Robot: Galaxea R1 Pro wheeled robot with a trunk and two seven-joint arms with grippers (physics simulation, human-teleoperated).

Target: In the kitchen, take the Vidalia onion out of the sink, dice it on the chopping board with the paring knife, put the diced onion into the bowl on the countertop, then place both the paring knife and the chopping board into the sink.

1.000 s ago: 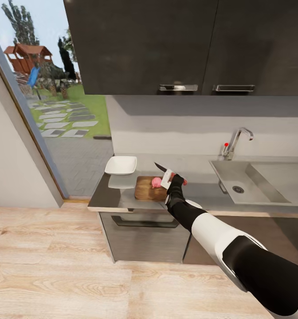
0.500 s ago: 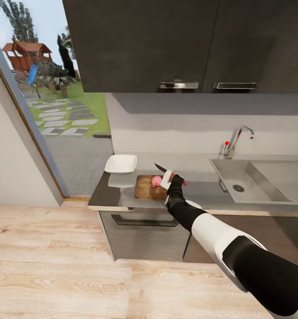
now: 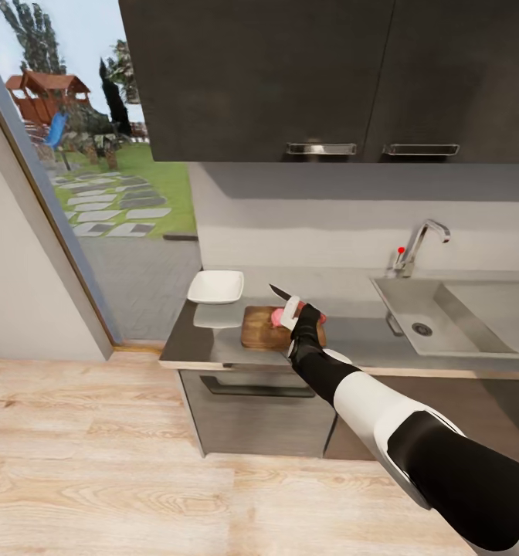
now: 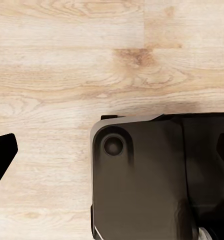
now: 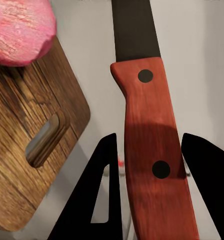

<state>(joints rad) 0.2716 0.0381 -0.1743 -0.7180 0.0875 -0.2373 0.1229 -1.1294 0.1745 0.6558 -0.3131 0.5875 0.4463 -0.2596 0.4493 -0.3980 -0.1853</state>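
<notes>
**Over the board, knife in hand, onion uncut**

Nearest the camera, at the lower right of the head view, the right arm reaches up toward centre frame, where the right gripper point(image 3: 301, 315) is clamped on the paring knife point(image 3: 284, 297); the right wrist view shows both fingers point(image 5: 106, 165) pressed against the red handle point(image 5: 154, 160). Just beyond it, the pink Vidalia onion point(image 3: 276, 316) sits whole on the chopping board point(image 3: 261, 327), near the handle slot point(image 5: 46, 140). Further left lies the bowl point(image 3: 215, 287) on the countertop point(image 3: 352, 340), and the sink point(image 3: 425, 313) is at the right. The left wrist view faces the wooden floor point(image 4: 67, 60) and the robot's dark base point(image 4: 157, 175); the left gripper's jaws cannot be judged.

Risks, as I judge them: the round onion may roll from under the blade, or the board may slide toward the counter edge. No writing or brand is legible anywhere.
</notes>
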